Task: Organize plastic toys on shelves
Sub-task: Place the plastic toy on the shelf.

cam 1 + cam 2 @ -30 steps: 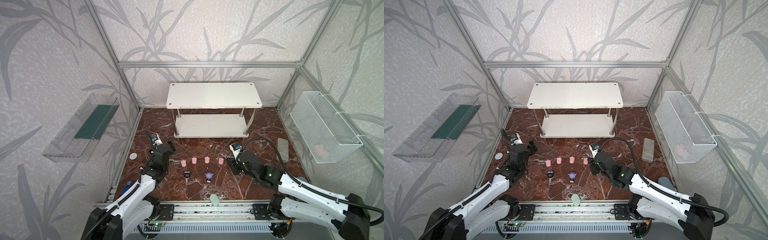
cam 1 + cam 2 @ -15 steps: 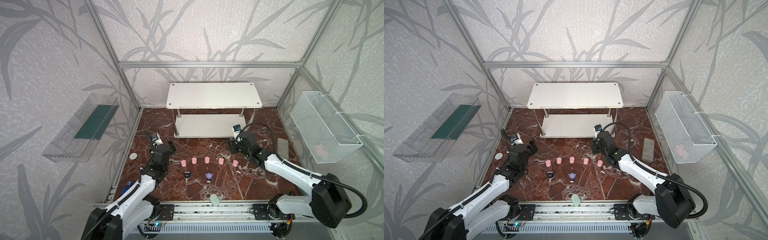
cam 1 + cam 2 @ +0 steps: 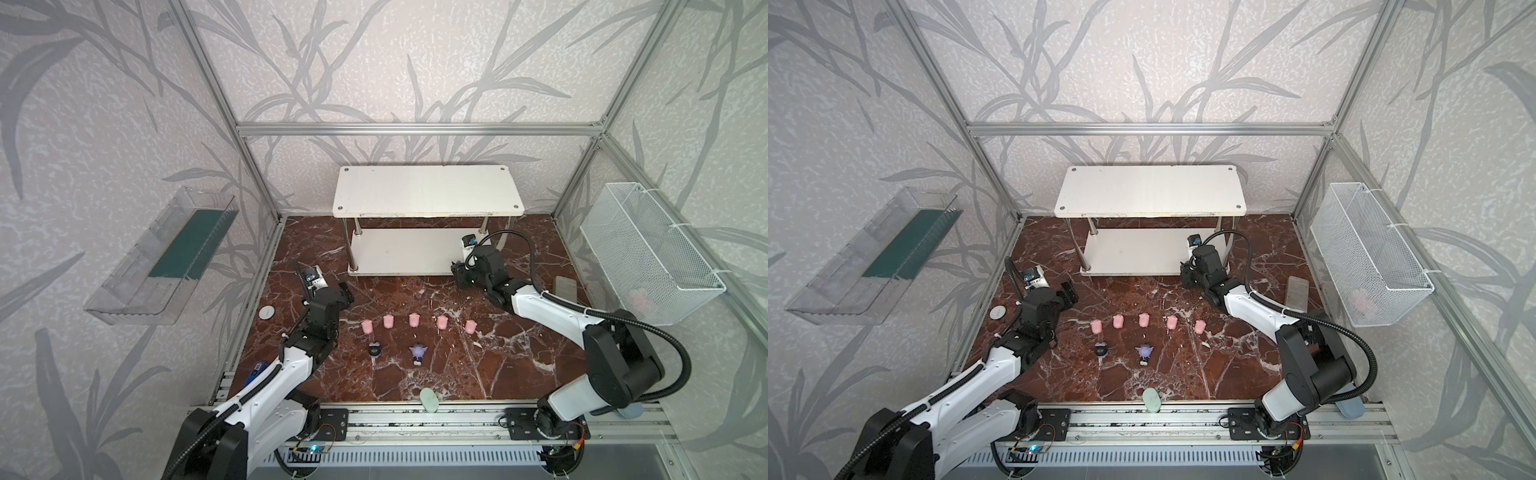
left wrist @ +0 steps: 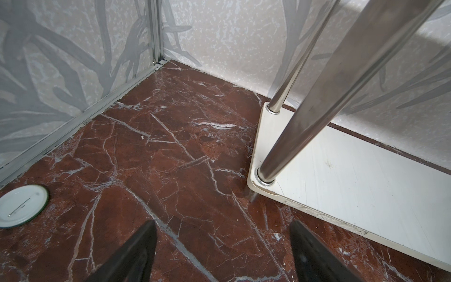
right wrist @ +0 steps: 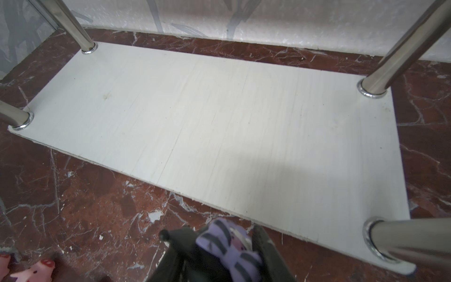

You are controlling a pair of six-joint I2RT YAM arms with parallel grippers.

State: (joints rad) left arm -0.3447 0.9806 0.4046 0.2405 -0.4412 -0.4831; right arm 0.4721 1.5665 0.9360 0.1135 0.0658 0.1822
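Right claw point(image 5: 214, 235) clamped on lilac figurine point(image 5: 231, 249), bottom centre of wrist view, just short of lower shelf point(image 5: 219, 109); I'd carry it in low, clear of the lower-right post point(image 5: 415, 246), set it upright, then release; left claw point(image 4: 222, 254) apart, empty.

both top views look down from high at the front onto the whole floor point(image 3: 415, 291) and the shelves point(image 3: 428, 191). each wrist view sits low and close, facing the shelves' lower board point(image 5: 219, 122) from opposite ends.
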